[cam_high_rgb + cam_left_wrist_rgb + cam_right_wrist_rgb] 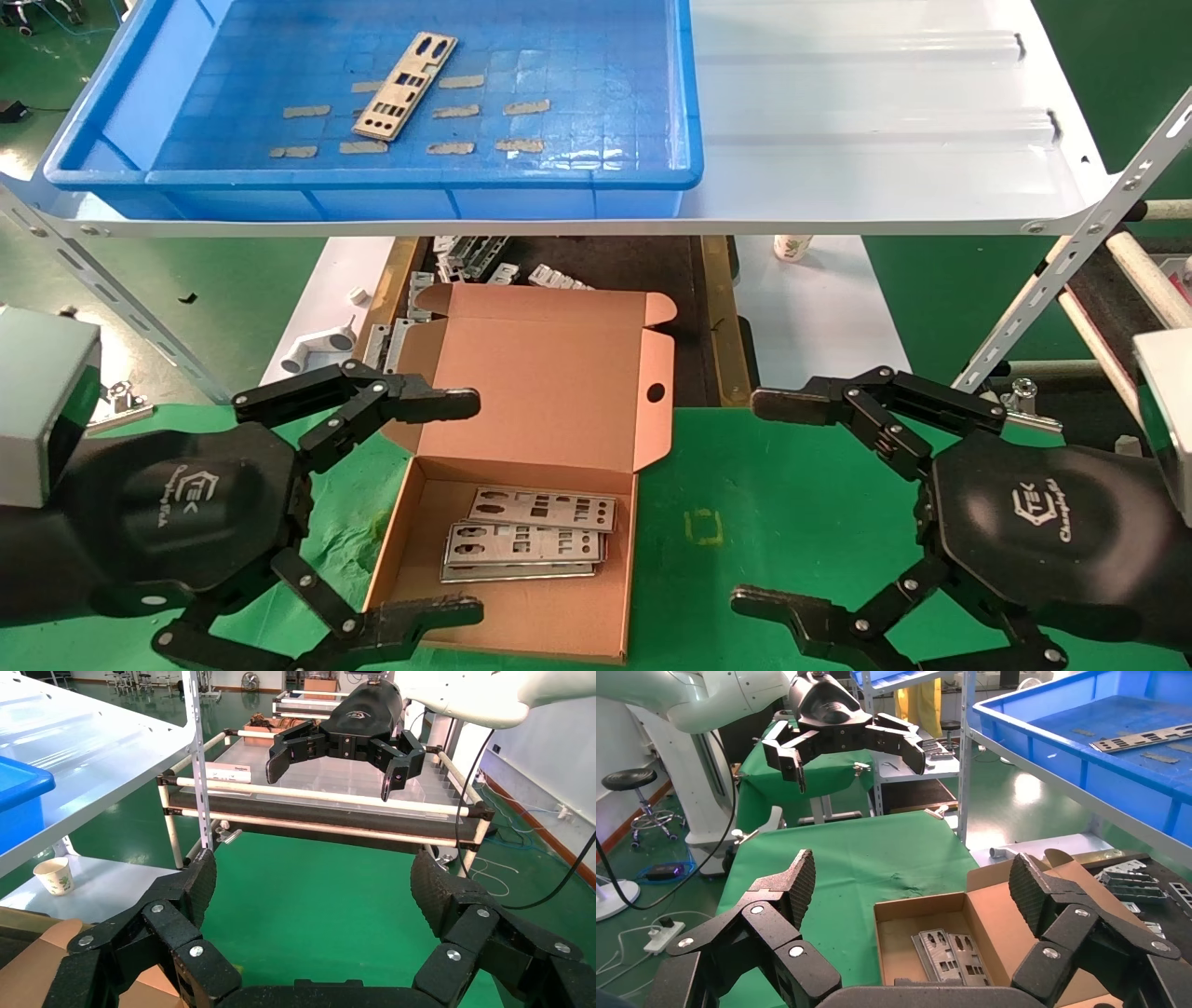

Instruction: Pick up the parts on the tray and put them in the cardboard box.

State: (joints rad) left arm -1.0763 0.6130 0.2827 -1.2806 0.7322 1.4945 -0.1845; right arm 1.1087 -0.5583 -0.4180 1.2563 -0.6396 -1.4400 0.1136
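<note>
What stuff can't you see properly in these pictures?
- Head view: the stacked parts in the cardboard box overlap, so their exact count is unclear.
- Head view: the tray is cut off at the top edge.
- Head view: the shelf panel hides some brackets below.

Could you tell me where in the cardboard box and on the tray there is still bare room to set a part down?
In the cardboard box, the floor left of the stacked parts and along the near wall is bare. In the tray, the right side past the tape strips is open; the middle, around the one remaining part, is crowded. Both the left tool and the right tool hang open, empty.
</note>
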